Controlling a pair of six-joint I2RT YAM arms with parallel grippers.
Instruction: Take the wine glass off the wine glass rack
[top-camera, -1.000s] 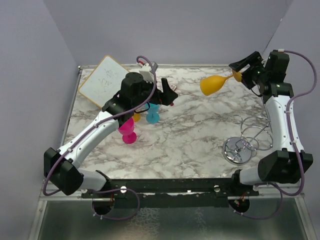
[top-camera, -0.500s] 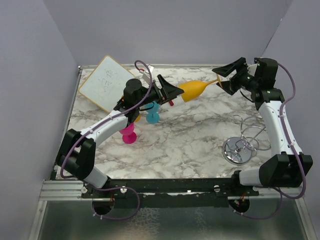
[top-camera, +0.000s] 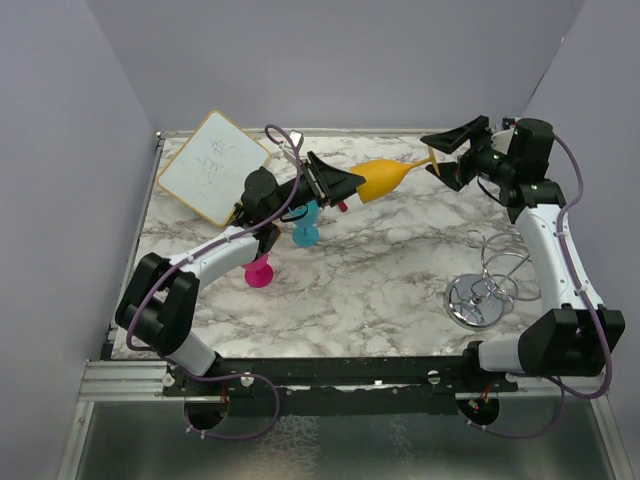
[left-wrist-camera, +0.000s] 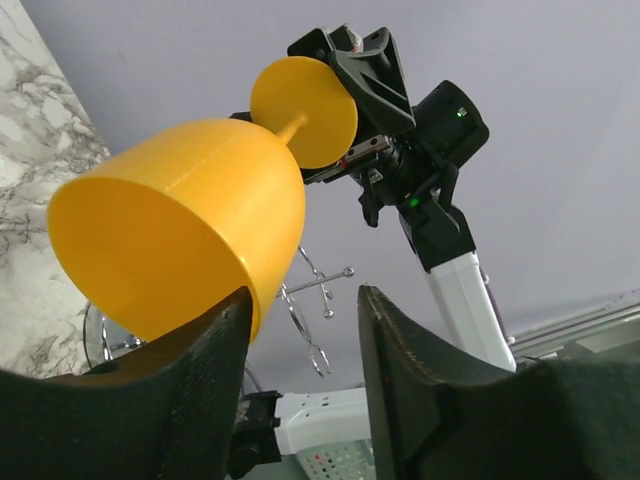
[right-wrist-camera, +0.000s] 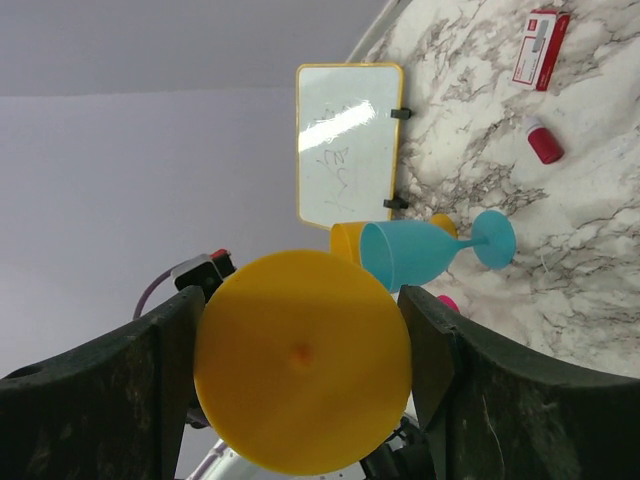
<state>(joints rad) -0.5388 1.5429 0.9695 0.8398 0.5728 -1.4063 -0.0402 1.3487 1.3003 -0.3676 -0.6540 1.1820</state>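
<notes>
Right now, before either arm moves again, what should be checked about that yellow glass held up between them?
1. wine glass off the wine glass rack: ok, it is held in the air.
2. right gripper clamped on the glass's foot: ok.
3. left gripper open: ok, jaws apart.
4. Bowl centred in the gap between the left fingers: not ok, it sits over one finger.
5. Left fingers touching the bowl: cannot tell.
</notes>
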